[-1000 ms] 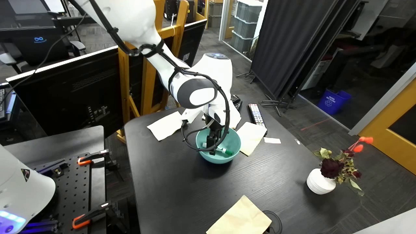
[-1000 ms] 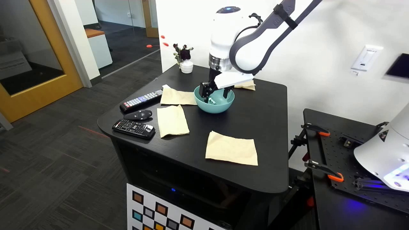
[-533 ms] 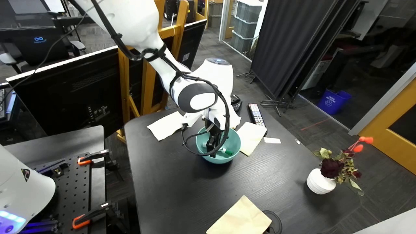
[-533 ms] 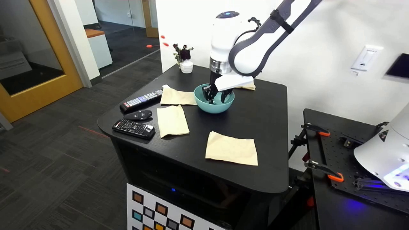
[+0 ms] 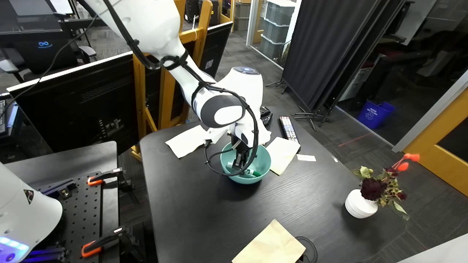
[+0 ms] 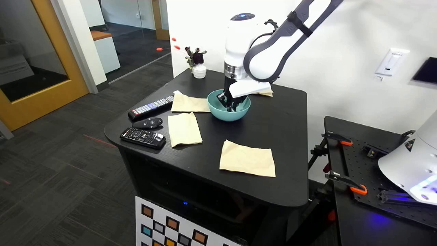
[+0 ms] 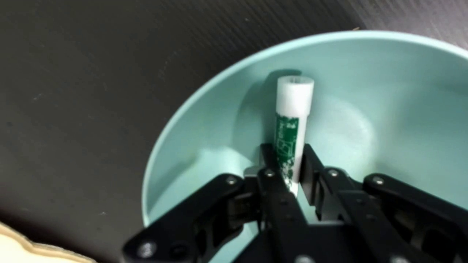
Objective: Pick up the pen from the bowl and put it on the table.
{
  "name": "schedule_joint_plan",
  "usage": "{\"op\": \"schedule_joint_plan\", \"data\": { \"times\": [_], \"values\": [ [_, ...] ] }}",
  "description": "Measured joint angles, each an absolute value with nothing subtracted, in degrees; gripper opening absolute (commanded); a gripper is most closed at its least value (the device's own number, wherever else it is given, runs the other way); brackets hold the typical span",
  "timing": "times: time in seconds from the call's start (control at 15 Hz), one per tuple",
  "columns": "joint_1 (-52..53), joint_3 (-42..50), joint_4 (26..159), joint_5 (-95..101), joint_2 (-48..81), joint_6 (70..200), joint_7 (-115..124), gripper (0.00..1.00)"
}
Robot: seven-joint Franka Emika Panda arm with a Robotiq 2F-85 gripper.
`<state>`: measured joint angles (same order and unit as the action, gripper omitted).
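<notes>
Inside the teal bowl [image 5: 264, 160] [image 6: 223, 116] my gripper [image 5: 240, 166] [image 6: 232, 108] points down, its black fingers shut on the pen. Seen from the wrist, the pen [image 7: 287, 131] has a white end and a green printed label, and the gripper [image 7: 288, 150] pinches it from both sides along its barrel. The pen's green end [image 5: 256, 173] shows low in the bowl in an exterior view; the fingers and a cable cover part of its middle. Around the bowl spreads the black table [image 5: 204, 215] [image 6: 211, 157].
Several cream paper napkins [image 6: 247, 159] lie around the bowl, two close beside it. A long remote [image 5: 289, 129], a second remote [image 6: 143, 137] and a small black controller [image 6: 147, 123] sit near one edge. A white pot with flowers [image 5: 361, 204] stands apart from the bowl.
The gripper has dipped lower into the bowl and its fingers have come together on the pen. The pen has shifted slightly within the bowl, which itself has stayed put.
</notes>
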<state>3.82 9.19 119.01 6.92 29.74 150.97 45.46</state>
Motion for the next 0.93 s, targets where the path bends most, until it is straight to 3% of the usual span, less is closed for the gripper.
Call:
{"op": "schedule_joint_plan", "data": {
  "times": [0.33, 0.93],
  "values": [
    [5.68, 11.33, 119.22, 6.92, 26.29, 152.42, 45.46, 0.05],
    [6.08, 12.89, 125.33, 10.25, 9.04, 147.37, 45.46, 0.05]
  ]
}}
